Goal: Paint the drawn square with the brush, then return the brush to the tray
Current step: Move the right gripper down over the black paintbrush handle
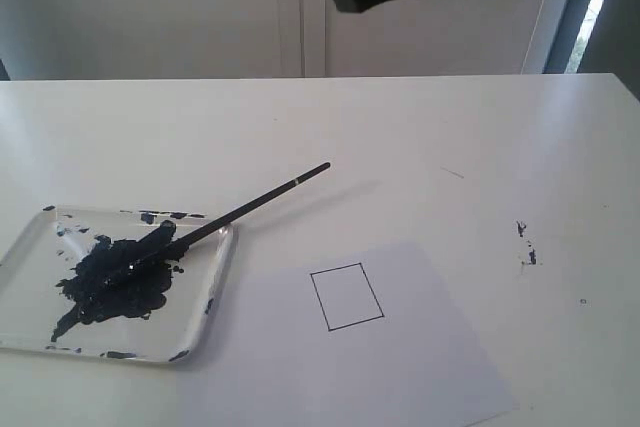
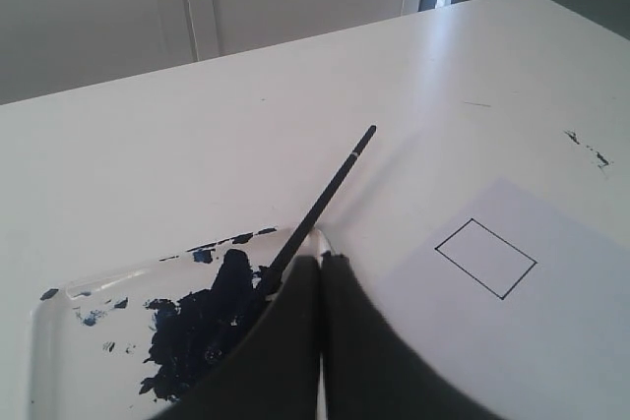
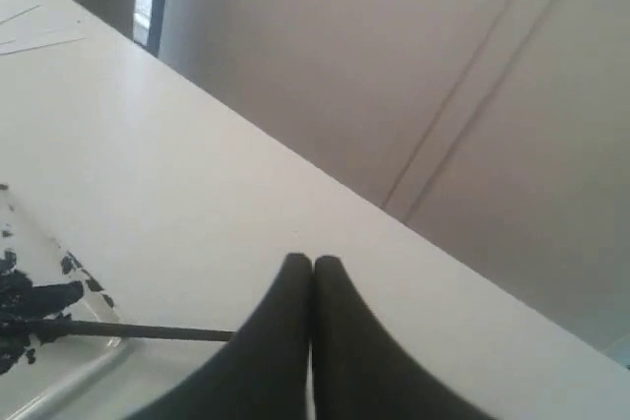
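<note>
Exterior view: the brush [image 1: 240, 209] lay with its tip in the paint of the tray [image 1: 35, 282] and its handle sticking out over the rim. The drawn square [image 1: 347, 296] was white, unpainted.

Left wrist view: the left fingers [image 2: 290, 341] were pressed together, empty. The brush sat just beyond their tips, and the square was well apart from them.

Right wrist view: the right fingers [image 3: 285, 331] were closed too, holding nothing, with the handle just beside them.

The risk, I'd say: closed fingers coming down would knock the handle, roll the brush or tip the tray, so they needed to open first. There was plenty of bare surface [image 1: 480, 127] around, and the tray rim was the one edge to clear.
</note>
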Motion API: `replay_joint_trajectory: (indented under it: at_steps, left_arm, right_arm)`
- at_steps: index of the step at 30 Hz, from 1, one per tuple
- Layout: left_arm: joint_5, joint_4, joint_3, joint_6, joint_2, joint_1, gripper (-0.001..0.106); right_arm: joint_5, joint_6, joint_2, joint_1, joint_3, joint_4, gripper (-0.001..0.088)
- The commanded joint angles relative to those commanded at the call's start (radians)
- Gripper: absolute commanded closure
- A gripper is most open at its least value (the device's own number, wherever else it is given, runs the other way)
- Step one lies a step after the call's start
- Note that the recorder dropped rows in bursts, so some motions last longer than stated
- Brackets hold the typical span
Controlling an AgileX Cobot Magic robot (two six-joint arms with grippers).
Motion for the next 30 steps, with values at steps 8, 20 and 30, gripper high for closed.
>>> replay_joint_trajectory:
  at_steps: [8, 20, 30]
  left_arm:
    - [0.0, 0.002, 0.0, 0.0, 0.0, 0.0, 0.105]
    - [0.0, 0.002, 0.0, 0.0, 0.0, 0.0, 0.105]
    - [0.0, 0.002, 0.0, 0.0, 0.0, 0.0, 0.105]
  right_arm:
    - [0.036, -0.135, 0.0, -0.123, 0.0, -0.027, 0.0868]
    - [-0.03, -0.799, -0.004, -0.24, 0.004, 0.64, 0.0868]
    - [-0.121, -0.877, 0.0, -0.295, 0.043, 1.083, 0.0868]
